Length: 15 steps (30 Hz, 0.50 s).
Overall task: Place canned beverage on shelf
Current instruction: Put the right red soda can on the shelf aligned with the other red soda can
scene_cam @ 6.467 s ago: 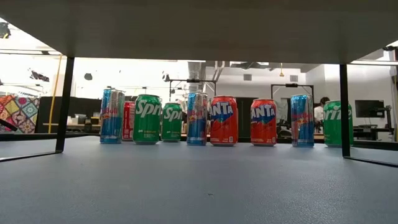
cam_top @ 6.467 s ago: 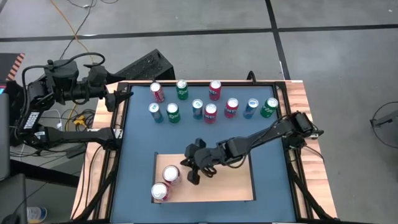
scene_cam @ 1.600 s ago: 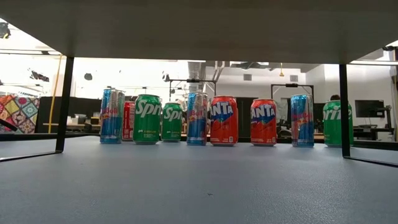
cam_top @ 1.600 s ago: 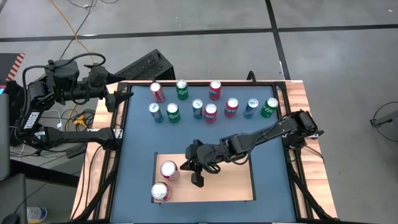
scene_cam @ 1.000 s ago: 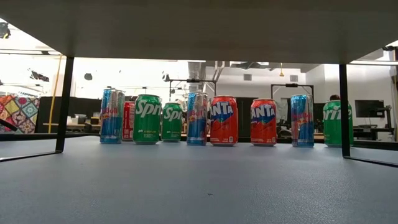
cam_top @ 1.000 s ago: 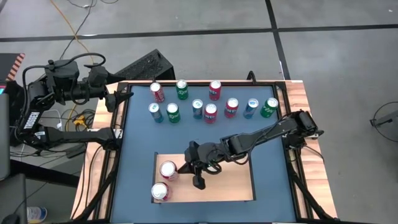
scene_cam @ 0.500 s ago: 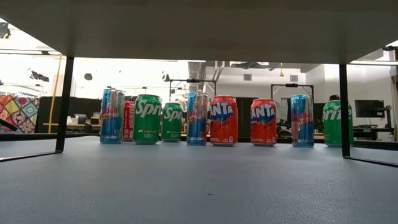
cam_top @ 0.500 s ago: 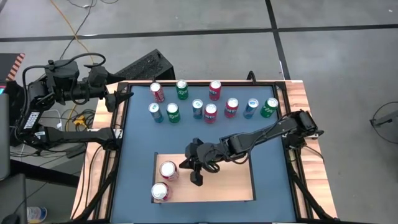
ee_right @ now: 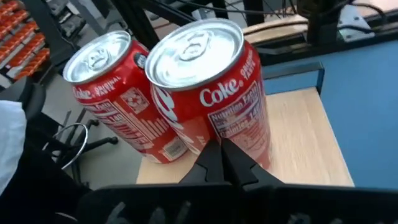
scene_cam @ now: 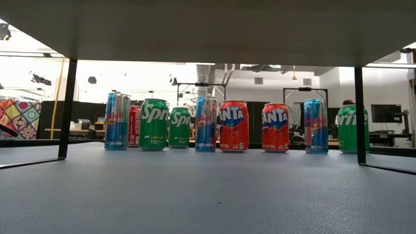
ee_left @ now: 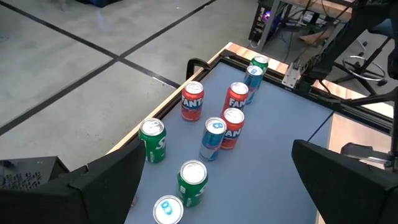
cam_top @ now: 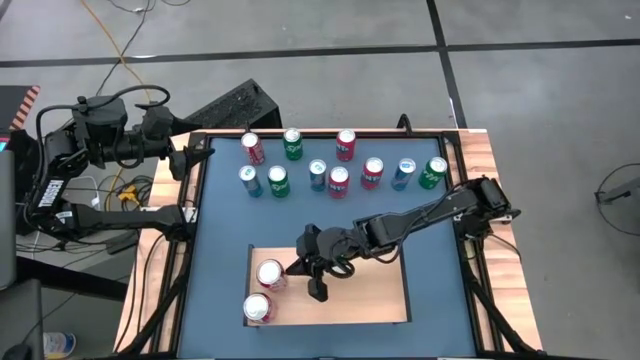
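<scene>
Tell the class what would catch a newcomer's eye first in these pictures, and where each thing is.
Two red Coke cans stand side by side on the left end of the pale wooden shelf, with the shut right gripper nosed up against the nearer one. Behind, a row of colourful cans lines the table's far edge.

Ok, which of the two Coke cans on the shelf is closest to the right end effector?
The Coke can farther from the shelf's front edge; the right end effector is right beside it.

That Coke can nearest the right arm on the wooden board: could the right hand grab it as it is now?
Probably not yet. The right hand is right beside the Coke can on the shelf with nothing between them, but its fingers are shut. It would likely need to open them first.
</scene>
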Tool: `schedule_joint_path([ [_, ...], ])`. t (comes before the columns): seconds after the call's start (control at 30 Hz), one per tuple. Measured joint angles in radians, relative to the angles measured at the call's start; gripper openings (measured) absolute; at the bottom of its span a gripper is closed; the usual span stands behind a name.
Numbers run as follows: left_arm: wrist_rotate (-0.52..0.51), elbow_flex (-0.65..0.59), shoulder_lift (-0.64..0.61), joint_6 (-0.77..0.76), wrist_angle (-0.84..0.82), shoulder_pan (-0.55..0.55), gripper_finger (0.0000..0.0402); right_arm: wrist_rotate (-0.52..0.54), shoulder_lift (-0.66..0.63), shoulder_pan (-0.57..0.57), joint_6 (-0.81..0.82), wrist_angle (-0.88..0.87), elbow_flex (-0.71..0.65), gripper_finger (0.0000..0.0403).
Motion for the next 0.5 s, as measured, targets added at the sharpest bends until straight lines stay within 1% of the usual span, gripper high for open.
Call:
schedule_joint_path([
  [0.4,0.000,0.000,0.000,0.000,0.000,0.000,0.0391,-0.042,0.000,0.004,-0.005,0.020,0.000,0.0000],
  [0.5,0.000,0.000,0.000,0.000,0.000,0.000,0.0391,0.023,0.000,0.010,0.044,-0.033,0.001,0.0000],
])
